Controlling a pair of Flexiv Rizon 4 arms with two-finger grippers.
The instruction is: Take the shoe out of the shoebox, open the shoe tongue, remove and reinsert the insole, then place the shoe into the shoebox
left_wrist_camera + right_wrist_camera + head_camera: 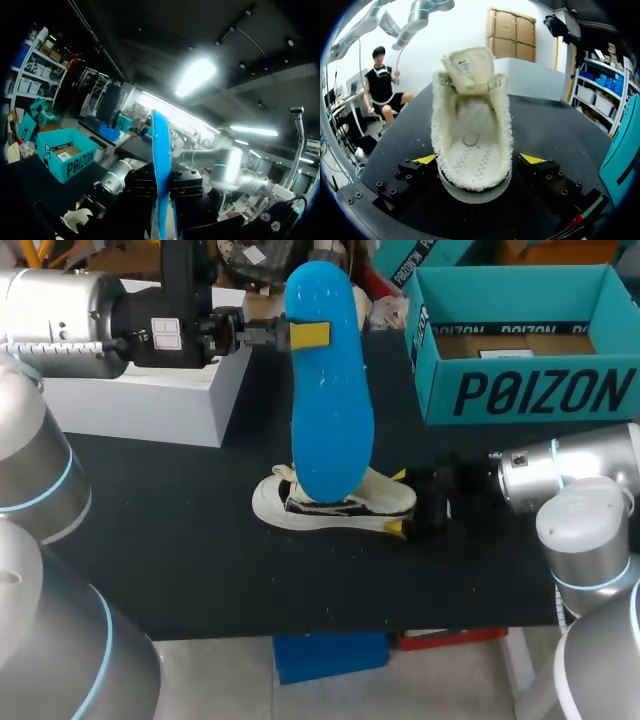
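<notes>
- Holding the left arm (60, 325) level and high over the black table (180, 530), coming in from the left side above a white rectangular block (150, 405), with the wrist pointing toward the middle.
- Gripping the bright blue, foot-shaped foam insole (330, 390) in the left gripper (312, 335), both fingers pressed flat on its two faces near the upper end, with only the sheet's thickness between them.
- Hanging the insole upright, its lower end overlapping the shoe in the head view.
- Showing the insole (161, 165) edge-on in the left wrist view, as a thin blue strip inside the left gripper (162, 200).
- Resting the cream-white low shoe with black trim (330, 508) on its sole near the middle of the table, toe to the left and heel to the right.
- Lying low with the right arm (560, 475), coming in from the right side almost level with the table, and setting the right gripper (400, 503) wide around the heel.
- Facing the shoe (472, 150) heel-first in the right wrist view, fleecy lining exposed and tongue (465, 65) lifted, with the right gripper (478, 157) spread to either side.
- Leaving that claw open, not clamping the heel but merely standing round it.
- Standing the open teal cardboard shoebox (520, 390) at the table's far right, well apart from the shoe, and appearing beyond the shoe in the left wrist view (70, 162).
</notes>
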